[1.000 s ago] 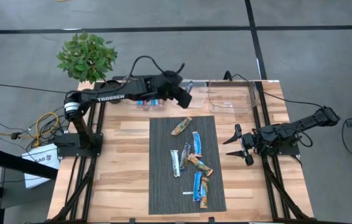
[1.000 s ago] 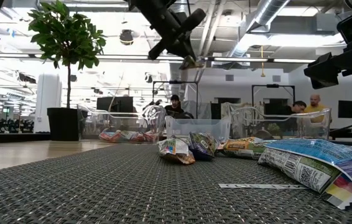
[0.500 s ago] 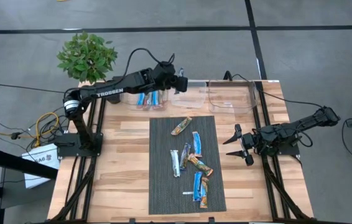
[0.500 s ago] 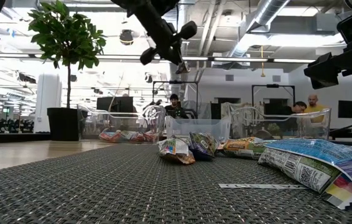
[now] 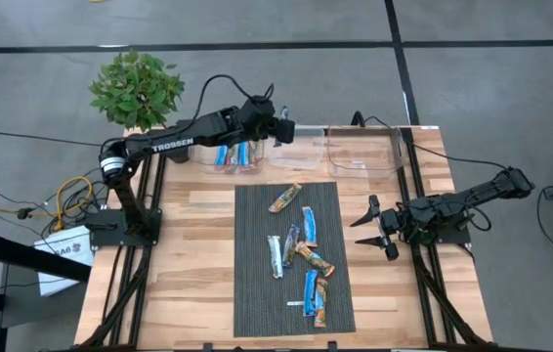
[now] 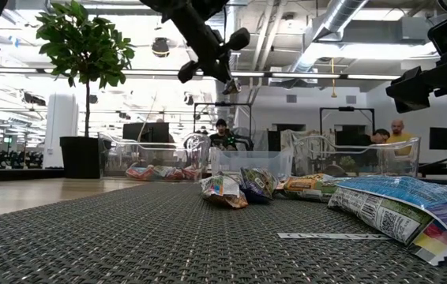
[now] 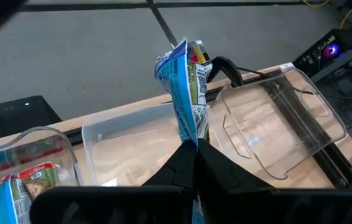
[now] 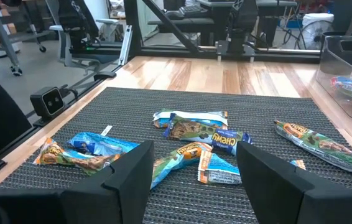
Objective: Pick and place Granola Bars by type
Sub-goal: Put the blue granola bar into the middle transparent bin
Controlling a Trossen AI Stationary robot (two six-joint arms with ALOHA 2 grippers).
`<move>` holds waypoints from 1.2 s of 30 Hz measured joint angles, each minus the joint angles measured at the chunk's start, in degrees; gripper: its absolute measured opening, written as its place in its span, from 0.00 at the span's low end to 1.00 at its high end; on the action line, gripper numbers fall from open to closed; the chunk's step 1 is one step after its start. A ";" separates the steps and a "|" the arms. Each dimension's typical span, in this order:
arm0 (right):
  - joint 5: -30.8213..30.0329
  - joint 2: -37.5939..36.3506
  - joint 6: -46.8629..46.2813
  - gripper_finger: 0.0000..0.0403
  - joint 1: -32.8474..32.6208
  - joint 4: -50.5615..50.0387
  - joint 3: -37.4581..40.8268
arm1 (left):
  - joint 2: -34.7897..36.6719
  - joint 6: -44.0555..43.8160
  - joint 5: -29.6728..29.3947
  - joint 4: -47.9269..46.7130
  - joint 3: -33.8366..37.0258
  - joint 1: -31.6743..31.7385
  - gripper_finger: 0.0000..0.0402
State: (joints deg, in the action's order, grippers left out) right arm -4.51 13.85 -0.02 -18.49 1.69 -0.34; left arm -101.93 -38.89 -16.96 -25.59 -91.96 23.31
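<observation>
Granola Bars [image 5: 299, 256] scattered on dark mat [image 5: 257, 293], mid-table; a few more in left clear bin [image 5: 220, 168] at far edge; left gripper [image 7: 194, 163] raised over middle bin [image 7: 120, 134], fingers pinched on blue bar [image 7: 185, 87], held upright; empty right bin [image 7: 275, 118] beside; right gripper [image 8: 191, 165] low at mat's right edge, fingers spread, holding nothing.

- We read "TROSSEN" in white along the left arm [image 5: 171, 147] — high view.
- "CHEWY" shows on a blue granola bar [image 8: 216, 140] lying on the mat [image 8: 163, 102] — right wrist view.
- Print on the blue bar [image 7: 185, 87] pinched in the left gripper [image 7: 194, 149] is too small for us to read.
- Low view: bar wrappers carry fine print, illegible.
</observation>
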 joint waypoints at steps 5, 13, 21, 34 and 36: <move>0.00 0.02 -0.01 0.55 -0.01 0.00 0.00 | -3.62 0.00 2.73 2.14 -0.04 0.60 0.00; 0.00 0.00 -0.01 0.55 0.01 0.02 0.00 | -10.63 -1.35 3.86 4.36 -0.02 3.17 0.00; 0.00 0.00 -0.01 0.55 0.01 0.02 0.00 | -14.74 -1.97 5.28 2.90 0.04 4.60 0.00; 0.00 0.02 0.00 0.55 0.00 0.01 0.01 | -15.46 -0.98 3.86 0.40 0.02 5.68 0.08; 0.00 0.00 0.01 0.55 0.01 0.02 0.02 | -15.46 -1.18 4.44 0.35 0.02 5.79 0.11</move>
State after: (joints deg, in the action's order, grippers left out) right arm -4.51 13.85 -0.02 -18.48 1.71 -0.32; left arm -117.38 -40.08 -12.52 -25.25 -91.94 29.10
